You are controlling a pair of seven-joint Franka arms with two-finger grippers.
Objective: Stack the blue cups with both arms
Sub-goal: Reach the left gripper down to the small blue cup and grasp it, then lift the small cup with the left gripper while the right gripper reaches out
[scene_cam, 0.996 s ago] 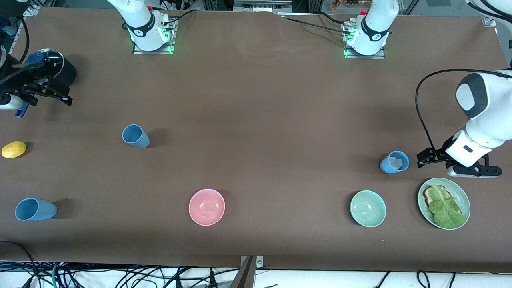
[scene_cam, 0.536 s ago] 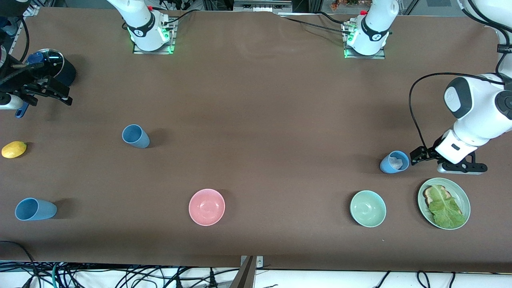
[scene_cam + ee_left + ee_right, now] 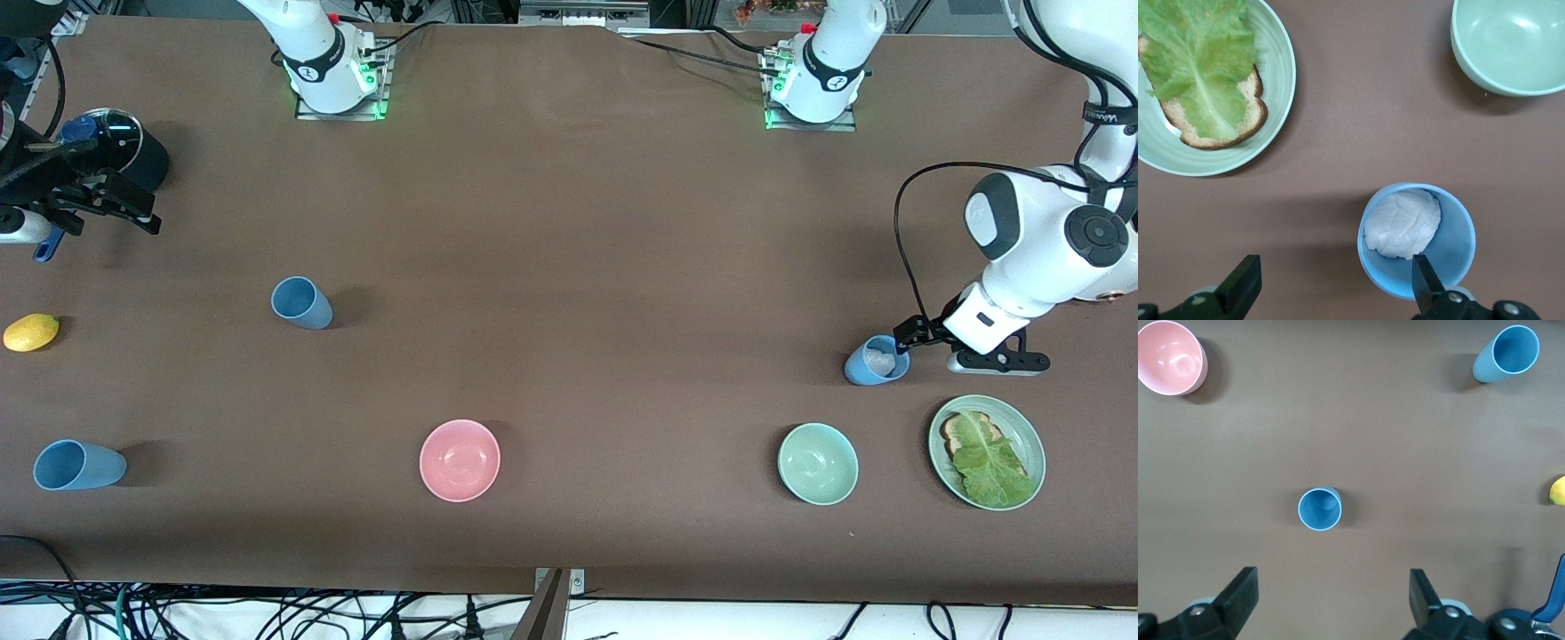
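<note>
Three blue cups stand on the brown table. One [image 3: 302, 302] [image 3: 1319, 509] is toward the right arm's end. Another [image 3: 78, 465] [image 3: 1508, 352] sits nearer the front camera. The third [image 3: 876, 360] [image 3: 1417, 240], toward the left arm's end, holds a crumpled white wad [image 3: 1403, 222]. My left gripper [image 3: 938, 347] [image 3: 1331, 290] is open beside this cup, with one fingertip [image 3: 1425, 283] over its rim and nothing between the fingers. My right gripper [image 3: 107, 204] [image 3: 1331, 603] hangs open and empty by the navy saucepan, waiting.
A navy lidded saucepan [image 3: 124, 147] and a lemon [image 3: 31, 332] lie at the right arm's end. A pink bowl [image 3: 460, 460], a green bowl [image 3: 818, 463] [image 3: 1511, 47] and a green plate [image 3: 1031, 436] [image 3: 1281, 80] with toast and lettuce sit nearer the front camera.
My left arm has lowered its open gripper beside the cup with the white wad, bringing one finger over its rim. The right arm has not moved.
</note>
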